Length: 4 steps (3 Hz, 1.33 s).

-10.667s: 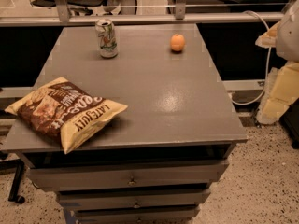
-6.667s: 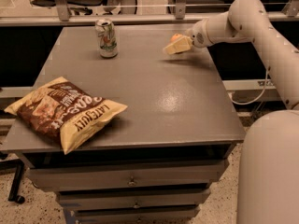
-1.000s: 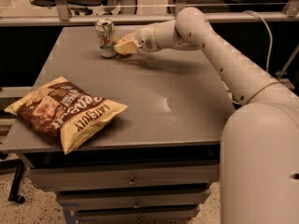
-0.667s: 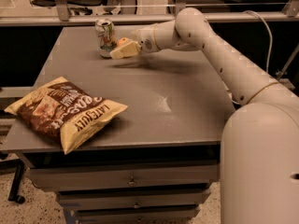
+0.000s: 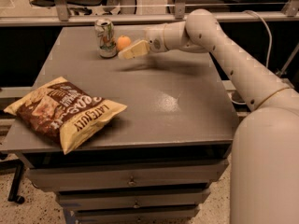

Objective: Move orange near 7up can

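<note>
The 7up can (image 5: pixel 105 38) stands upright at the back left of the grey table (image 5: pixel 154 101). The orange (image 5: pixel 124 42) sits on the table just right of the can, close to it. My gripper (image 5: pixel 128 52) hangs just in front of and to the right of the orange, a little above the table, with its shadow under it. Its cream fingers (image 5: pixel 135 49) are open and hold nothing. The arm reaches in from the right.
A brown-and-yellow chip bag (image 5: pixel 63 110) lies at the front left of the table. Drawers (image 5: pixel 128 181) sit under the tabletop. A rail with glass runs behind the table. My own body fills the lower right.
The orange was pushed by the gripper from the back right over to the can. It now rests free on the table, and the gripper has drawn slightly back from it.
</note>
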Available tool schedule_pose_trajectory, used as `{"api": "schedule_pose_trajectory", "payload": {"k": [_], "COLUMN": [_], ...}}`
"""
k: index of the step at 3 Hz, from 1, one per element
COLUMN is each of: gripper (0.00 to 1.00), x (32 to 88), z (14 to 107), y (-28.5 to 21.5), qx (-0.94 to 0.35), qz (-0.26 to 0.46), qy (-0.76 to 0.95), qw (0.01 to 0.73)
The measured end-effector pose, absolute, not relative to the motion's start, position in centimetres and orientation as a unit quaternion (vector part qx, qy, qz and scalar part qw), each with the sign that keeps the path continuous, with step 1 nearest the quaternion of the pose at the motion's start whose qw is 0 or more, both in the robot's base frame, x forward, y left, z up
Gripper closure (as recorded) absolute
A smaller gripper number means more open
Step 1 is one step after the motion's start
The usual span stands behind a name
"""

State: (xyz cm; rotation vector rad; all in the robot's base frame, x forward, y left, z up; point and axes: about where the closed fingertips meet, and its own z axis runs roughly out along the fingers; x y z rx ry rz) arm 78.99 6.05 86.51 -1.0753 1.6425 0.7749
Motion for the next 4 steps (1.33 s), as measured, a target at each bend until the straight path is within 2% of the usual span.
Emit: {"api": "schedule_pose_trajectory", "payload": {"k": [3, 4], "gripper": [0.00, 0.00], "x": [76.8, 76.7], "z": [90.3, 90.6], "y": [-9.4, -10.1], "qx": [-0.374, -0.372], "qz": [0.307, 0.306], "qy": [0.670, 0.669], "qw": [0.563, 0.566]}}
